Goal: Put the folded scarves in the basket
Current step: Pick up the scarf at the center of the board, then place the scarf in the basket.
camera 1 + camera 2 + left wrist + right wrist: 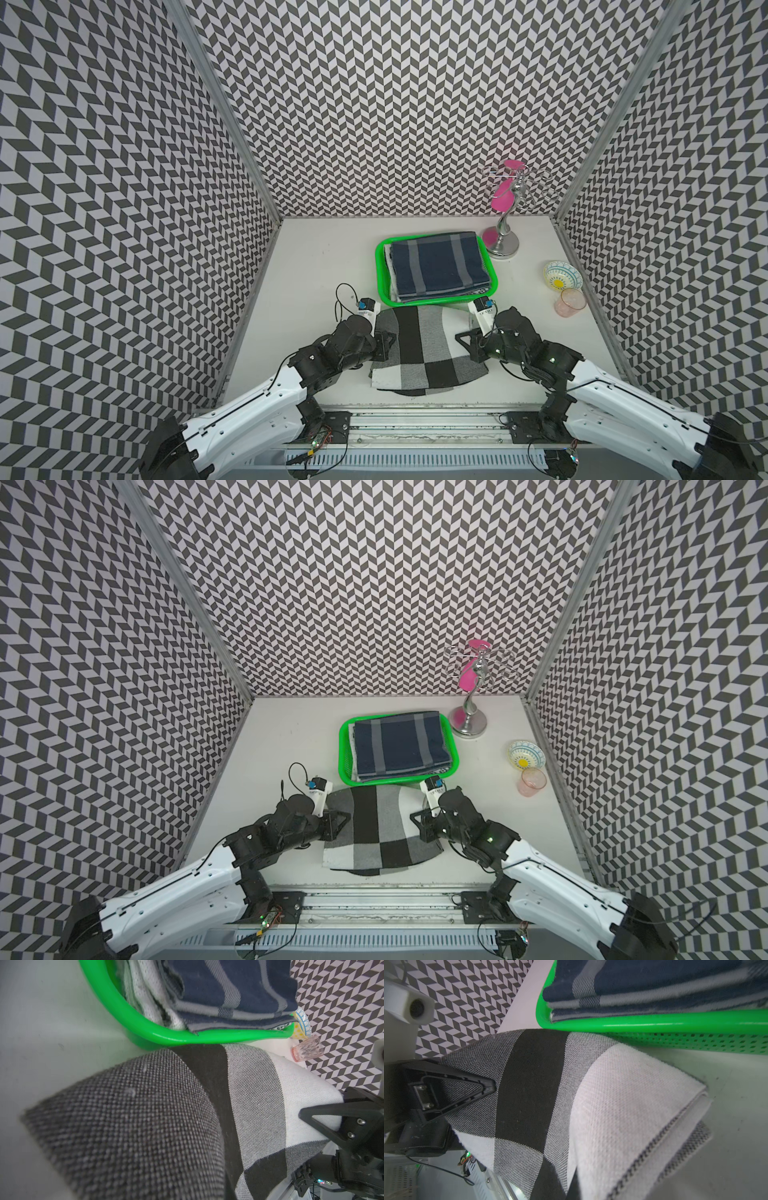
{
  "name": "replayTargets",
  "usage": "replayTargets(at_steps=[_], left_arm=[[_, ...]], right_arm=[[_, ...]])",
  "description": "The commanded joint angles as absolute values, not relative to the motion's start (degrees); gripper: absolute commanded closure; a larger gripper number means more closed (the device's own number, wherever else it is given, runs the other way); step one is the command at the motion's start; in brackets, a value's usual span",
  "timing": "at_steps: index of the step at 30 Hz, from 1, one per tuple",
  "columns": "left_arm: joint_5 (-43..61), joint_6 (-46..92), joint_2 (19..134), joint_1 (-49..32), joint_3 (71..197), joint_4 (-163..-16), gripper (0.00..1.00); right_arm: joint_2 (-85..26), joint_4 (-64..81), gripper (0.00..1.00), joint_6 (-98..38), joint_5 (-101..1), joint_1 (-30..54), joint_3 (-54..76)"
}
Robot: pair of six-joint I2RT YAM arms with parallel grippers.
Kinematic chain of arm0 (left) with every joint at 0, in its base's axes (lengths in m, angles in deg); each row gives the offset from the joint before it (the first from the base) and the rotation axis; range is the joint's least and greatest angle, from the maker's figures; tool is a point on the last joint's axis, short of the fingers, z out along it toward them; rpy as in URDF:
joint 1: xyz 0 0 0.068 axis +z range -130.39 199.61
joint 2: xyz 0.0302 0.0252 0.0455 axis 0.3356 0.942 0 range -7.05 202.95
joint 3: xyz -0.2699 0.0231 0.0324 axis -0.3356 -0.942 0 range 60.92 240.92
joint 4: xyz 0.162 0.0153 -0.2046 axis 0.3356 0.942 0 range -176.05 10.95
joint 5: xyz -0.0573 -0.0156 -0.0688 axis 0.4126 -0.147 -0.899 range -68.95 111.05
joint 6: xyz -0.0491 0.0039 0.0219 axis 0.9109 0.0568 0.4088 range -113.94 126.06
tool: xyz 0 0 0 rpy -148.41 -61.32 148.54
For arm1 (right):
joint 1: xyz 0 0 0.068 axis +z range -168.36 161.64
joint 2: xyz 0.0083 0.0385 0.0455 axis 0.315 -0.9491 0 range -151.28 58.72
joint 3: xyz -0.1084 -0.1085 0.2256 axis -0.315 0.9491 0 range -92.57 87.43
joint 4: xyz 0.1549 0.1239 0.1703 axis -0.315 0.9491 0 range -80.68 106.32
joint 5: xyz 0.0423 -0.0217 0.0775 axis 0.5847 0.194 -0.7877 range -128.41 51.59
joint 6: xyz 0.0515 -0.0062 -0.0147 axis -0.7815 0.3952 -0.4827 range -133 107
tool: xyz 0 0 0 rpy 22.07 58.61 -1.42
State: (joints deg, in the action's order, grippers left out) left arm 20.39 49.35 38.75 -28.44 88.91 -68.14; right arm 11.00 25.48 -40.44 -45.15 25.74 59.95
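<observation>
Seemingly halfway: holds the folded scarf (419, 349) pinched at 2 opposite edges in the closed left gripper (390, 345) and closed right gripper (467, 343), bowed up just beside the near rim of the basket (378, 270), not yet carried in and released atop the navy cloths (436, 262).

The left arm (257, 399), white-shelled with black joints, reaches in from the near left edge with its elbow bent; its black wrist (349, 336) turns inward; the left gripper (384, 345), black with triangular fingers, is clamped on the left edge of the folded grey, black and white checked scarf (424, 353); the right arm (602, 390) mirrors this from the near right; the right gripper (467, 338) is pinched on the opposite edge; the two grippers face each other, roughly level.
</observation>
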Motion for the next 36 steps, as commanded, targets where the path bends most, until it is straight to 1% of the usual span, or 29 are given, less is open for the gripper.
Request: replayTargets(at_steps=[1, 9, 12, 18, 20, 22, 24, 29, 34, 36], left_arm=[[23.12, 47.85, 39.15, -29.41, 91.92, -68.93, 1.00], [26.68, 45.86, 43.25, -33.29, 101.36, -67.73, 1.00], [27.44, 45.33, 44.87, -34.59, 102.83, -69.18, 1.00], [30.18, 41.18, 50.52, -34.38, 108.94, -71.13, 1.00], [30.03, 39.79, 53.12, -33.27, 111.26, -72.35, 1.00], [28.13, 38.63, 56.23, -31.28, 113.95, -73.24, 1.00], [25.25, 36.86, 59.51, -28.44, 116.50, -75.05, 1.00], [19.94, 34.36, 66.99, -20.47, 123.10, -77.82, 1.00], [14.03, 33.67, 75.28, -13.59, 127.78, -81.32, 1.00], [13.85, 32.64, 78.91, -12.27, 129.83, -81.66, 1.00]], right_arm=[[13.90, 25.89, 1.00, -39.86, -40.12, 25.87, 56.95], [20.25, 29.87, 1.00, -38.89, -34.80, 25.87, 51.81], [21.01, 28.84, 1.00, -37.65, -33.04, 25.78, 51.13], [14.87, 31.98, 1.00, -33.36, -27.24, 24.62, 42.12], [12.10, 31.62, 1.00, -31.34, -28.62, 22.35, 39.28], [9.09, 30.65, 1.00, -29.55, -32.29, 18.58, 37.06], [5.83, 29.00, 1.00, -27.81, -36.72, 14.43, 35.12], [-3.91, 26.35, 1.00, -24.66, -43.05, 7.41, 29.42], [-12.61, 23.12, 1.00, -24.13, -46.90, 2.97, 24.63], [-16.02, 21.84, 1.00, -24.20, -48.67, 1.71, 22.87]])
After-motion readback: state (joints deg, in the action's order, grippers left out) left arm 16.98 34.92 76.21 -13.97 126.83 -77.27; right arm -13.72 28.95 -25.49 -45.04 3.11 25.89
